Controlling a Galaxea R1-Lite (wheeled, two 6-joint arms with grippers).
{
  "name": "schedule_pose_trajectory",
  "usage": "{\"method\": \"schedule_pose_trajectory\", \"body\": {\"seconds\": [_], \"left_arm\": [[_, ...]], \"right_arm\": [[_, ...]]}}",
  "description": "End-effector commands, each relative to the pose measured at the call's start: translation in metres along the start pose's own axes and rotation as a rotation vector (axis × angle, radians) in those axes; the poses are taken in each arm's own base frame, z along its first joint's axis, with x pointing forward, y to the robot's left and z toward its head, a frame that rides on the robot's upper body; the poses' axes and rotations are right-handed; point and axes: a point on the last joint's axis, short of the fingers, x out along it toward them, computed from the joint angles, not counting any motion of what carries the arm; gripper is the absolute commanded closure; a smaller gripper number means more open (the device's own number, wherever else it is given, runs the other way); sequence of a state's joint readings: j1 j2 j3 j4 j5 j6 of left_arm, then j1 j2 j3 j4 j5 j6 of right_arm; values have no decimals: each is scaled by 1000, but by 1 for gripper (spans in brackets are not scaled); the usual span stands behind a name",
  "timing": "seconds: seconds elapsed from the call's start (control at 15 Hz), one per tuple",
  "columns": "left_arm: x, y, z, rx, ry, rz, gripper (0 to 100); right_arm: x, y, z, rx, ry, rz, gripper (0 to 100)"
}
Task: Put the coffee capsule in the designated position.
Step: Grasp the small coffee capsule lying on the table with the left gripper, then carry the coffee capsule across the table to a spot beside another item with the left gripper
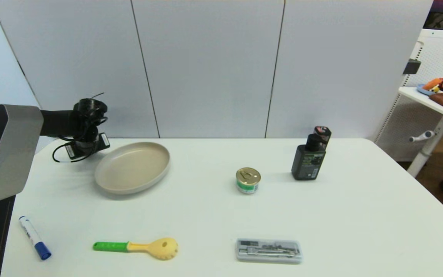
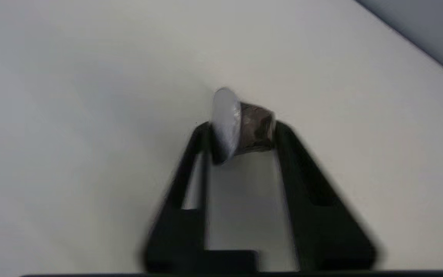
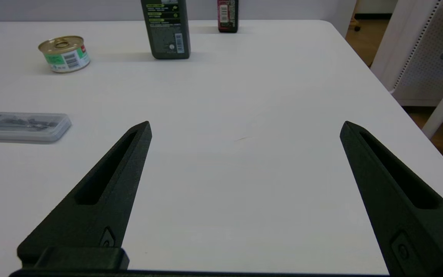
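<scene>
In the left wrist view, the coffee capsule (image 2: pixel 246 125), dark brown-grey with a silvery foil lid, lies sideways between my two black fingers, and my left gripper (image 2: pixel 240 130) is shut on it above plain white tabletop. In the head view the left arm reaches over the table's far left corner, its wrist (image 1: pixel 87 130) just left of the beige plate (image 1: pixel 108 181); the capsule itself is hidden there. My right gripper (image 3: pixel 244 127) shows in the right wrist view, open and empty, low over the table's right part.
A gold-lidded green-banded tin (image 1: pixel 248 180) and a dark pump bottle (image 1: pixel 309 156) stand right of centre. Along the front lie a blue-capped marker (image 1: pixel 34 237), a green-and-yellow spoon (image 1: pixel 137 247) and a clear case (image 1: pixel 268 251). The table's right edge (image 1: pixel 417 181) is nearby.
</scene>
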State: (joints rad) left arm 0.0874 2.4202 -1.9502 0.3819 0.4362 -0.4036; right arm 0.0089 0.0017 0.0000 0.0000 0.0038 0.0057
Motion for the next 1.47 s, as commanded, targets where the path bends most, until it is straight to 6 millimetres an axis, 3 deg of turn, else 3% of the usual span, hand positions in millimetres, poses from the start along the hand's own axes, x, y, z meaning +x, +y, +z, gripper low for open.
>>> {"method": "schedule_pose_trajectory", "body": {"seconds": [0.07,0.33,0.53,0.73,0.87,1.0,1.2,1.47], "left_arm": [[-74,17,47,42,-168,-52,100],[-135,37,73,100,-292,-77,100],[-196,58,95,156,-454,-109,100],[-256,74,98,214,-557,-166,100],[-294,78,83,257,-545,-217,100],[-314,75,59,331,-488,-284,100],[-322,60,10,470,-377,-472,100],[-315,54,-58,603,-215,-542,100]], "right_arm": [[0,0,0,0,1,1,0],[0,0,0,0,1,1,0],[0,0,0,0,1,1,0],[0,0,0,0,1,1,0],[0,0,0,0,1,1,0],[0,0,0,0,1,1,0],[0,0,0,0,1,1,0],[0,0,0,0,1,1,0]]}}
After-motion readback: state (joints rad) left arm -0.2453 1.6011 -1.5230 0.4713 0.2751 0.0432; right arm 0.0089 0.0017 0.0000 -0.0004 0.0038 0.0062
